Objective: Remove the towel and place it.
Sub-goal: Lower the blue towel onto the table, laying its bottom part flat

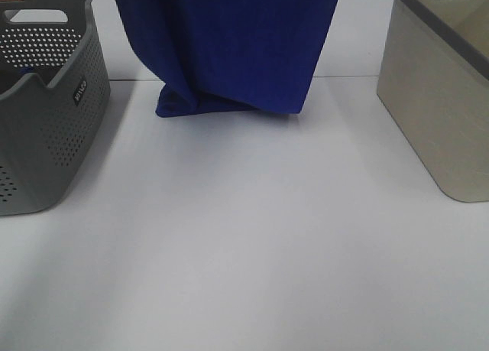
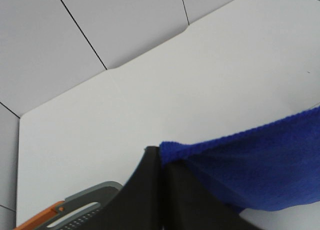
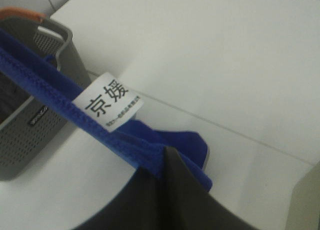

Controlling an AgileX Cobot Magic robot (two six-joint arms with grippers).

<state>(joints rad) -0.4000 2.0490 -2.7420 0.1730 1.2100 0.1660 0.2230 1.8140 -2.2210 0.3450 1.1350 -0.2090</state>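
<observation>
The left gripper (image 2: 160, 154) is clenched on a top corner of the towel (image 2: 250, 165), the cloth pinched right at its fingertips; the right gripper (image 3: 167, 155) is clamped shut on the towel's hemmed edge, with the white tag (image 3: 109, 102) just beyond its tips; below the two grippers the towel hangs as a blue sheet, its lowest fold bunched on the white table (image 1: 244, 251); the grey perforated basket (image 1: 46, 114) stands below the left gripper; farther off, on the right gripper's side, stands a beige bin (image 1: 443, 99).
</observation>
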